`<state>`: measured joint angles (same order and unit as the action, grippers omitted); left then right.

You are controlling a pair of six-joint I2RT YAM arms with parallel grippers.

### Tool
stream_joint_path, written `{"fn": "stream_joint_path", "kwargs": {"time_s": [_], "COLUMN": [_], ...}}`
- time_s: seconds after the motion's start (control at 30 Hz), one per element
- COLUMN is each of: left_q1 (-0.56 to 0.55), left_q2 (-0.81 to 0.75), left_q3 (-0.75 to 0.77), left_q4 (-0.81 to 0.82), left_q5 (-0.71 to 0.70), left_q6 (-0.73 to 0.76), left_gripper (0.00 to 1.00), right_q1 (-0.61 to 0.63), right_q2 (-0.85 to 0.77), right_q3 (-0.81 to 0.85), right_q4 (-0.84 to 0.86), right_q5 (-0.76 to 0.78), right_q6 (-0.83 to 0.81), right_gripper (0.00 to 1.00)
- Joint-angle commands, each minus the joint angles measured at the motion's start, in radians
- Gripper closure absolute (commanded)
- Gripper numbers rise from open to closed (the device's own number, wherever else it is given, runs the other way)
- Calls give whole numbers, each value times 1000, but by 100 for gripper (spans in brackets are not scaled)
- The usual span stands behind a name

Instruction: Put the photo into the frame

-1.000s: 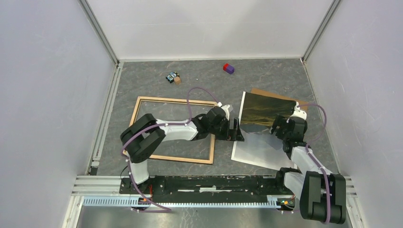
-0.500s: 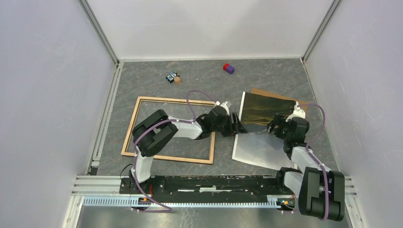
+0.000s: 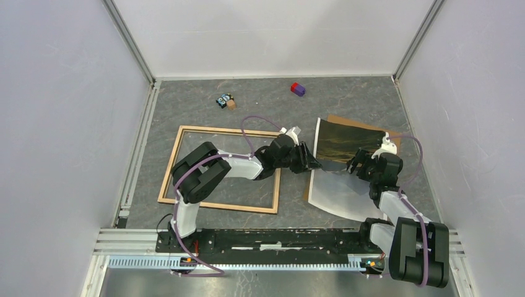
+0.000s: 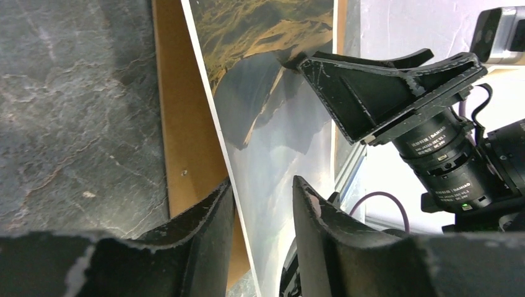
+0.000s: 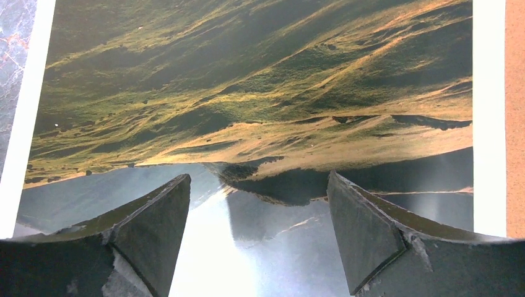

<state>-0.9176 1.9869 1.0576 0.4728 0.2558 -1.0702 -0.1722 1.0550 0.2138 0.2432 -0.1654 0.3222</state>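
The photo (image 3: 347, 143), a dim mountain landscape side up, lies at the right on the brown backing board (image 3: 347, 119), its near part bowed. The light wood frame (image 3: 223, 130) lies flat to its left. My left gripper (image 3: 314, 164) reaches across the frame's right rail to the photo's left edge. In the left wrist view the photo's (image 4: 272, 124) edge runs between the fingers of the left gripper (image 4: 263, 182), which stand narrowed but apart. My right gripper (image 3: 359, 166) hovers over the photo's middle. Its wrist view shows the right gripper (image 5: 257, 176) wide open above the glossy photo (image 5: 260, 93).
A red and purple block (image 3: 298, 88) and a small blue-black piece beside a wooden cube (image 3: 226, 101) lie near the back wall. White walls close in the left and right sides. The backing board (image 4: 186, 124) shows beside the photo's edge.
My left gripper has moved toward the back wall at the photo's left edge and its jaws have narrowed. The photo's near-left part has shifted right and bowed. The right gripper has barely moved.
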Motion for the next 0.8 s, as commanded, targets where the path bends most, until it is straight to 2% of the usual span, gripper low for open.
{"fn": "stream_joint_path", "kwargs": {"time_s": [0.0, 0.1, 0.3, 0.47, 0.57, 0.6, 0.67, 0.77], "left_q1": [-2, 1, 40, 98, 134, 150, 188, 243], "left_q2": [20, 33, 33, -41, -114, -144, -192, -262], "left_q3": [62, 99, 137, 166, 153, 140, 126, 114], "left_q4": [7, -61, -131, -234, -292, -305, -359, -464], "left_q5": [11, 6, 12, 56, 79, 92, 114, 148], "left_q6": [-37, -6, 23, 80, 96, 88, 77, 74], "left_gripper": [57, 67, 96, 98, 98, 98, 98, 98], "right_q1": [0, 1, 2, 31, 101, 140, 270, 481], "right_q2": [14, -8, -92, -158, -191, -203, -228, -278], "right_q3": [-42, -44, -26, 40, 96, 123, 182, 236], "right_q4": [-101, -95, -118, -198, -239, -241, -301, -296], "right_q5": [-39, -62, -87, -79, -89, -83, -39, -1], "right_q6": [21, 7, -24, -78, -97, -103, -116, -143], "right_gripper": [13, 13, 11, 9, 6, 2, 2, 2]}}
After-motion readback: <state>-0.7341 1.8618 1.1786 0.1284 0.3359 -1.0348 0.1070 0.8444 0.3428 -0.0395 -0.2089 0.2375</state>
